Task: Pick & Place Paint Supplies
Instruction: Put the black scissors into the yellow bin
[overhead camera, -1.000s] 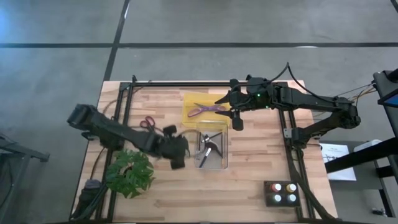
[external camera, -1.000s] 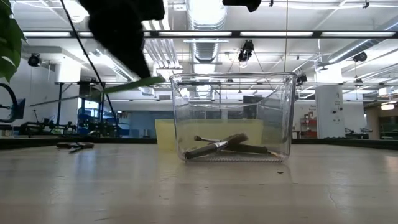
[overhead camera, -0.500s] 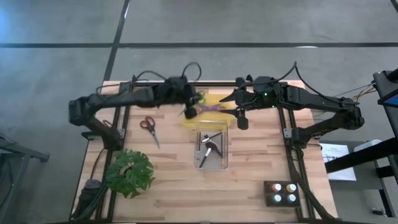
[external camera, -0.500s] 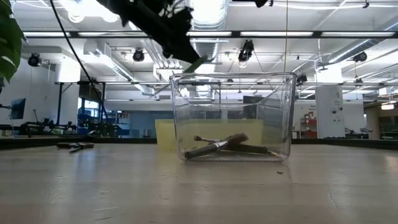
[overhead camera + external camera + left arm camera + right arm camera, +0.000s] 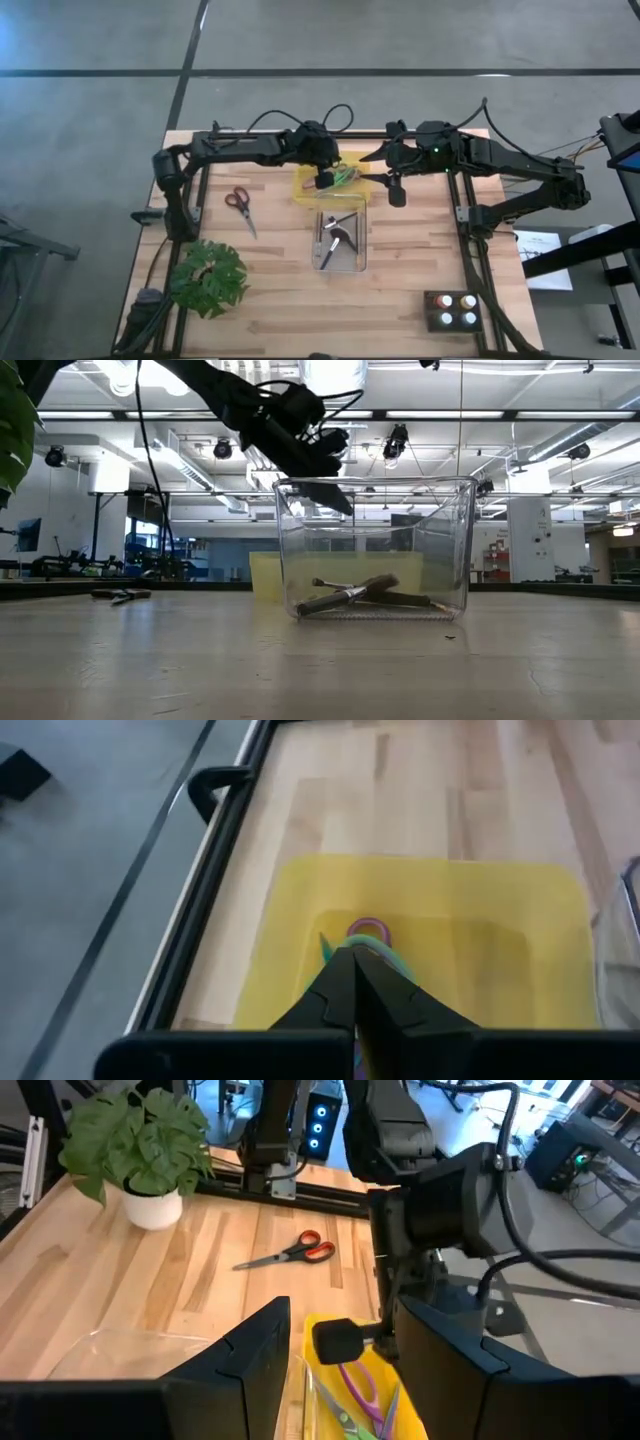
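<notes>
From above, the left end effector (image 5: 323, 181) hangs over the yellow bin (image 5: 305, 185) far on the counter (image 5: 400, 300), the right end effector (image 5: 393, 190) just beside. In the left wrist view its fingers (image 5: 335, 995) are shut on nothing above the green scissors (image 5: 385, 958) and the purple scissors (image 5: 366, 928); move away next. The right wrist view shows the right fingers (image 5: 250, 1355) spread, empty.

Looks like a big open robotics lab: exposed silver ceiling ducts (image 5: 335, 435), strip lights, grey concrete floor (image 5: 100, 110), pale wooden butcher-block bench (image 5: 270, 290).
</notes>
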Available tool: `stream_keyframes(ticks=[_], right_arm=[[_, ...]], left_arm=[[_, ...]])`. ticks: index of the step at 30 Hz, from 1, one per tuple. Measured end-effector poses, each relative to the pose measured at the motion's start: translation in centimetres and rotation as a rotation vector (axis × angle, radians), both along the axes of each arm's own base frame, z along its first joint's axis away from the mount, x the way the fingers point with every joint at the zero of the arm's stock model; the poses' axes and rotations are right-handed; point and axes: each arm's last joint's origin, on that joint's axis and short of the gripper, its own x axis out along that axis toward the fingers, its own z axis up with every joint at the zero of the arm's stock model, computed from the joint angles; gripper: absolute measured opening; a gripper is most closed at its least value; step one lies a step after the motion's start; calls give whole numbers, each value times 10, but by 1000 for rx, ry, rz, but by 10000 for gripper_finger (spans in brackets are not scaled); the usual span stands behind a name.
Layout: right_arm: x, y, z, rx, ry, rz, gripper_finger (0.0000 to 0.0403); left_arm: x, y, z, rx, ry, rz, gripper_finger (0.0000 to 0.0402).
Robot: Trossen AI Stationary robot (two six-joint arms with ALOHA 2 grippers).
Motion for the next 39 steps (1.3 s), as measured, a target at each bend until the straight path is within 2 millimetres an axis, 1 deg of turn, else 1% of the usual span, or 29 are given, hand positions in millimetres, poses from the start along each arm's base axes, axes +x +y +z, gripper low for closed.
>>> stream_keyframes(ticks=[3,7,10,12,15,18,21,23,26,29,33,36,39], right_arm=[[0,0,-2,0,5,0,178],[0,0,-4,-2,12,2,178],[0,0,-5,-2,14,1,178],[0,0,-5,-2,15,1,178],[0,0,-5,-2,14,1,178],[0,0,-5,0,13,-1,178],[1,0,-5,1,13,-1,178],[1,0,-6,2,15,0,178],[1,0,-7,6,14,-2,178],[2,0,-9,19,14,-7,178],[4,-1,-17,38,18,-15,178],[4,-1,-22,47,34,-18,178],[5,-1,-25,58,38,-23,178]], left_arm=[[-1,-1,2,21,4,-8,19],[-13,-4,23,63,13,29,56],[-30,-9,41,84,74,76,80],[-45,-14,53,74,128,107,92],[-72,-25,69,-3,217,153,98],[-102,-38,76,-117,341,220,99],[-127,-50,79,-232,475,294,99],[-138,-59,76,-273,556,310,99],[-145,-66,66,-361,587,419,99],[-152,-69,49,-471,615,605,100],[-163,-71,21,-581,653,854,100],[-170,-74,3,-616,685,955,100],[-178,-79,-12,-681,736,996,100]])
